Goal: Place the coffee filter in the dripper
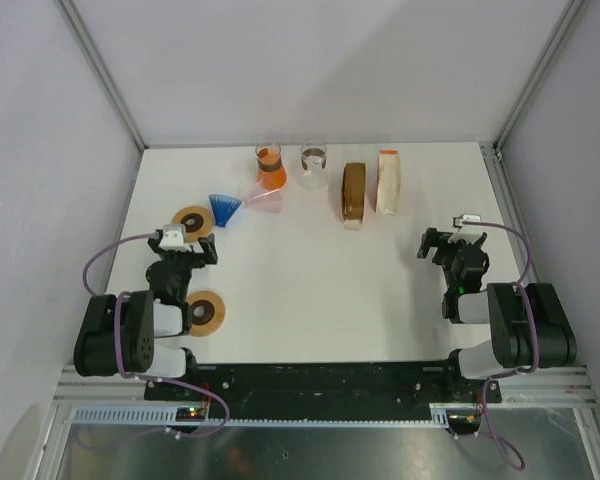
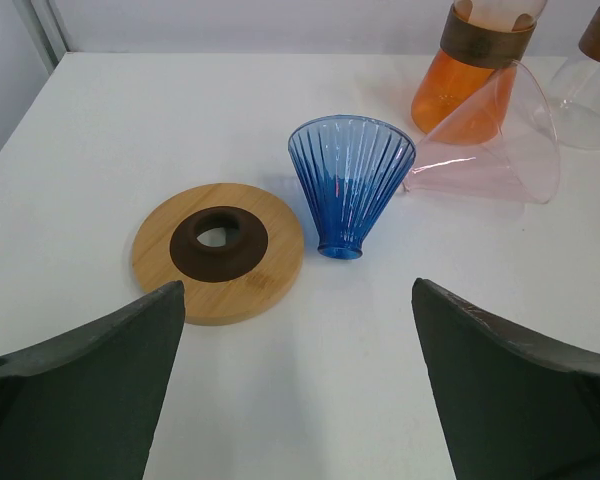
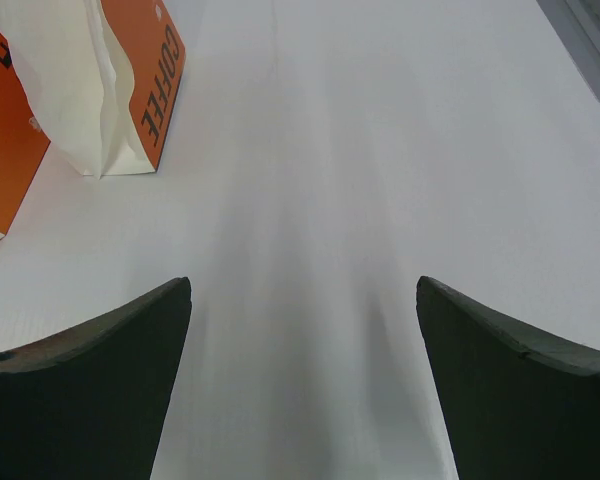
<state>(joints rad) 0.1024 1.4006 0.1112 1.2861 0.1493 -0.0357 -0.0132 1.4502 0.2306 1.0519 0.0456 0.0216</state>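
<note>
A blue ribbed glass dripper (image 1: pixel 225 208) stands wide end up at the back left; it shows in the left wrist view (image 2: pixel 348 190). A pink dripper (image 1: pixel 267 200) lies on its side beside it (image 2: pixel 490 150). A brown pack of coffee filters (image 1: pixel 354 192) and a white pack (image 1: pixel 389 182) stand at the back right; the white filters in their orange wrapper (image 3: pixel 75 90) show in the right wrist view. My left gripper (image 1: pixel 187 247) (image 2: pixel 298 300) is open and empty, short of the blue dripper. My right gripper (image 1: pixel 450 241) (image 3: pixel 304 290) is open and empty, to the right of the packs and nearer me.
A wooden ring with a dark centre (image 1: pixel 192 217) (image 2: pixel 160 262) lies left of the blue dripper, another (image 1: pixel 206 312) by the left arm. An orange carafe (image 1: pixel 270 165) (image 2: pixel 470 75) and a clear carafe (image 1: pixel 314 165) stand at the back. Walls enclose the table.
</note>
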